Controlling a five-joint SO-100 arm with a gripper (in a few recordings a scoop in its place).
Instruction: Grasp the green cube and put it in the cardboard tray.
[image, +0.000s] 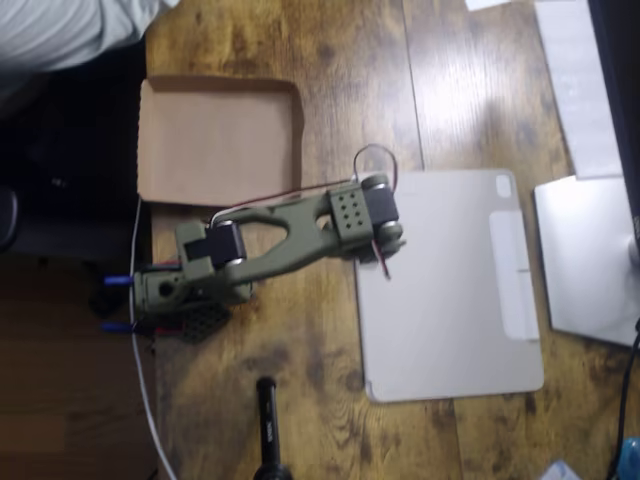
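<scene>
One bare (cardboard) tray (215, 140) beside arm (290, 235).

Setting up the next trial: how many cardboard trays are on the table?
1. The cardboard tray lies at the table's upper left in the overhead view, just above the arm's base; nothing visible inside it.

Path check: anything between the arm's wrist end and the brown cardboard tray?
Nothing visible. Only bare wooden table lies between the olive-green arm's wrist end and the shallow brown cardboard tray. The pale-grey tablet cover lies on the wrist's far side, to the right in the overhead view.
</scene>
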